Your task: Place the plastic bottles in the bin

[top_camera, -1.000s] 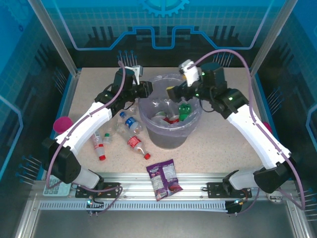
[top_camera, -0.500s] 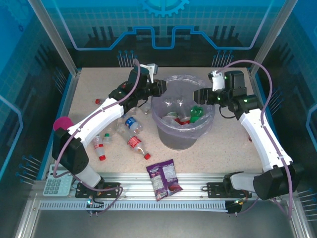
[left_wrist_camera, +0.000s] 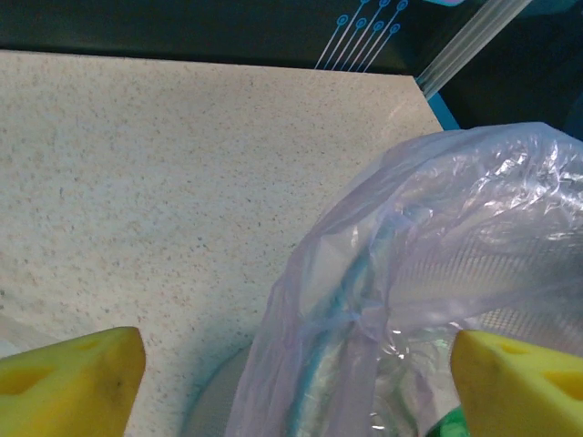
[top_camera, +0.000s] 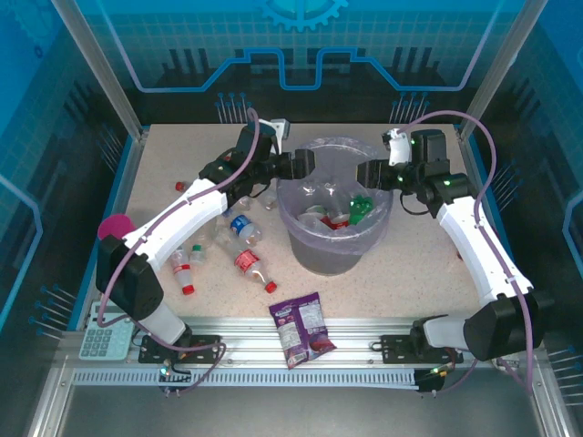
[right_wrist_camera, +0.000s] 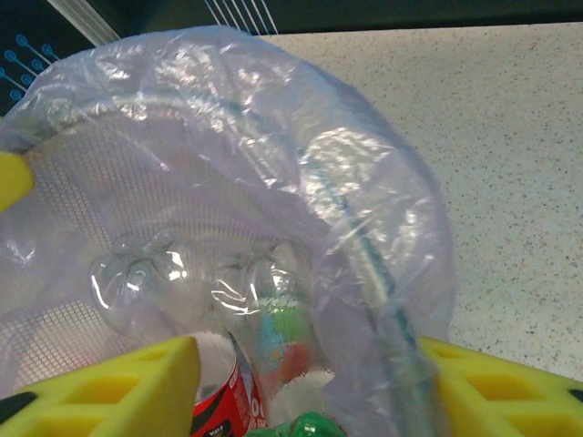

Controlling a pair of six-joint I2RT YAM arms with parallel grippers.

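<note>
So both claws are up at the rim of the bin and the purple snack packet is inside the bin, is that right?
Not quite. Both the left claw and the right claw are at the rim of the bin, but the purple snack packet lies outside it, at the near edge of the table, as the top external view shows.

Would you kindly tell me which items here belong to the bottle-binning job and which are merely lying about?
Part of the job: the bin; the red-labelled bottle and blue-labelled bottle on the table; the green bottle already inside it.

Just lying about: the purple snack packet; the calculator at the near left corner.
</note>
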